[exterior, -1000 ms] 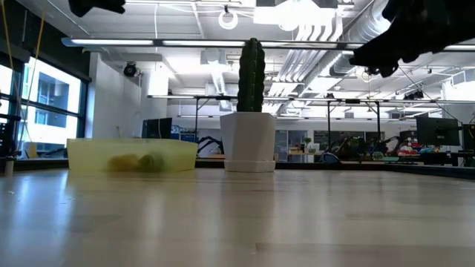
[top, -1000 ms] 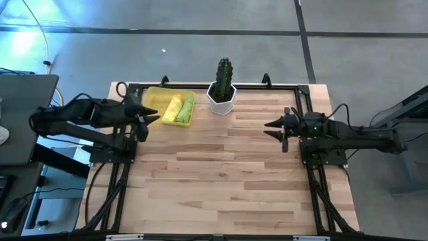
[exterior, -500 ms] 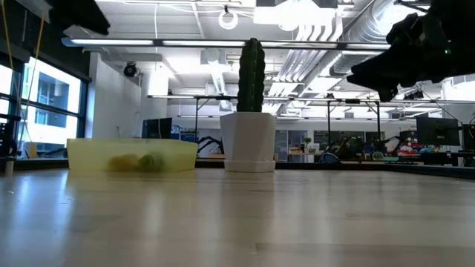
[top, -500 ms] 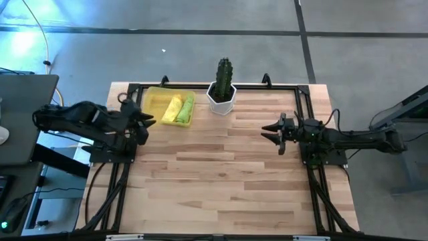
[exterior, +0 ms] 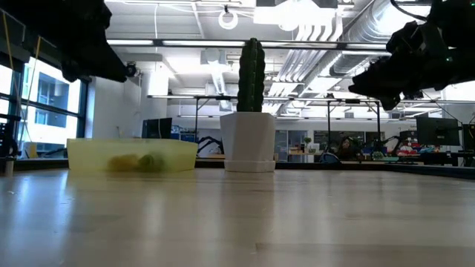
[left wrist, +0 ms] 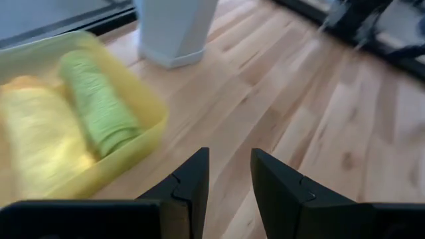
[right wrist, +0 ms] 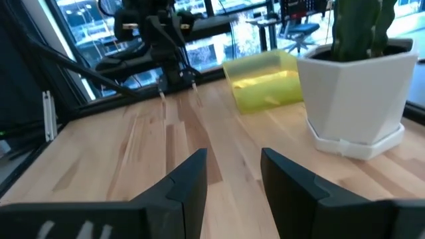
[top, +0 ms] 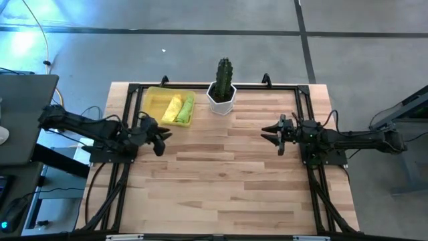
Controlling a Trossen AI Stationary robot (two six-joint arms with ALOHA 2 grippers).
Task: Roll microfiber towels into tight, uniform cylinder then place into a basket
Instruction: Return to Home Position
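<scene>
Two rolled towels lie side by side in the yellow basket (top: 152,102) at the table's far left: the pale yellow one (top: 172,109) and the lime green one (top: 186,109). They also show in the left wrist view, green (left wrist: 96,109) and yellow (left wrist: 40,139). My left gripper (top: 162,138) is open and empty, above the table just near and right of the basket. My right gripper (top: 270,132) is open and empty at the table's right, pointing left.
A white hexagonal pot with a green cactus (top: 223,90) stands at the far edge, right of the basket. Black frame rails run along the table's left, right and far edges. Bare wood lies between the two grippers.
My left gripper has drawn away from the basket, toward the table's near edge and a little right, and has come down. My right gripper has sunk a little. The towels lie still in the basket.
</scene>
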